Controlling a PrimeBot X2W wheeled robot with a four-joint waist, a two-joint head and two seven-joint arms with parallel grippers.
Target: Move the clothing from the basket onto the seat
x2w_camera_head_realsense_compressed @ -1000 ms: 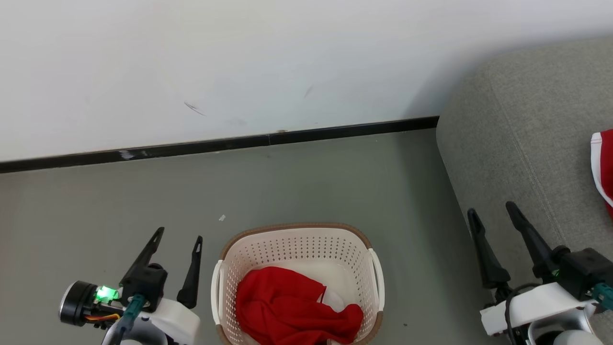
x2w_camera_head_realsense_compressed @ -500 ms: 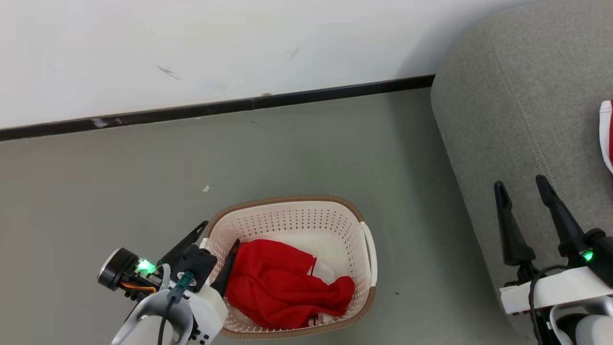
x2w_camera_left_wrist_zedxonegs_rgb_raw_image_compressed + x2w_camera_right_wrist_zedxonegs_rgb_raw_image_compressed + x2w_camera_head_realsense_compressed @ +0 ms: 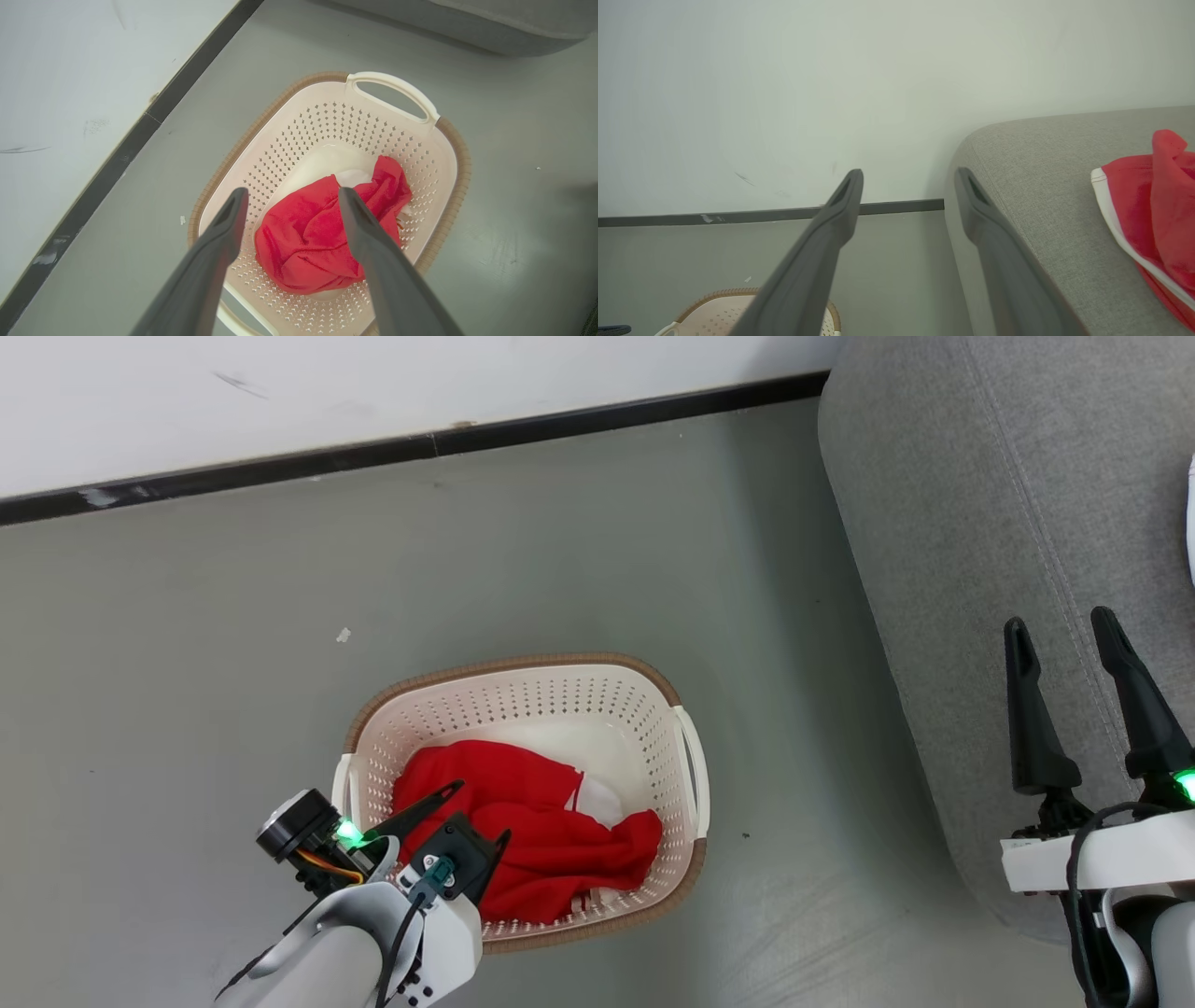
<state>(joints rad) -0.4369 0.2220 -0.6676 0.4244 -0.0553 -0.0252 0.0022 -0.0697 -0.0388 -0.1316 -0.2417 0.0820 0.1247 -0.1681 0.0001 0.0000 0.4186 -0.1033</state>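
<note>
Bright red fabric clothing (image 3: 523, 840), white trim: in oval cream perforated plastic basket (image 3: 523, 665), brown rim, left of big grey woven sofa (image 3: 934, 523). L gripper (image 3: 481, 812) over basket's near-left, fingers wide apart, empty. R gripper (image 3: 1059, 621) over sofa's near edge, fingers spread, empty.

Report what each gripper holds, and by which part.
Nothing is held. The left gripper hangs open over the clothing in the basket; the right gripper is open by the seat.

Bright even light, soft shadows, wrist views edge-warped.
</note>
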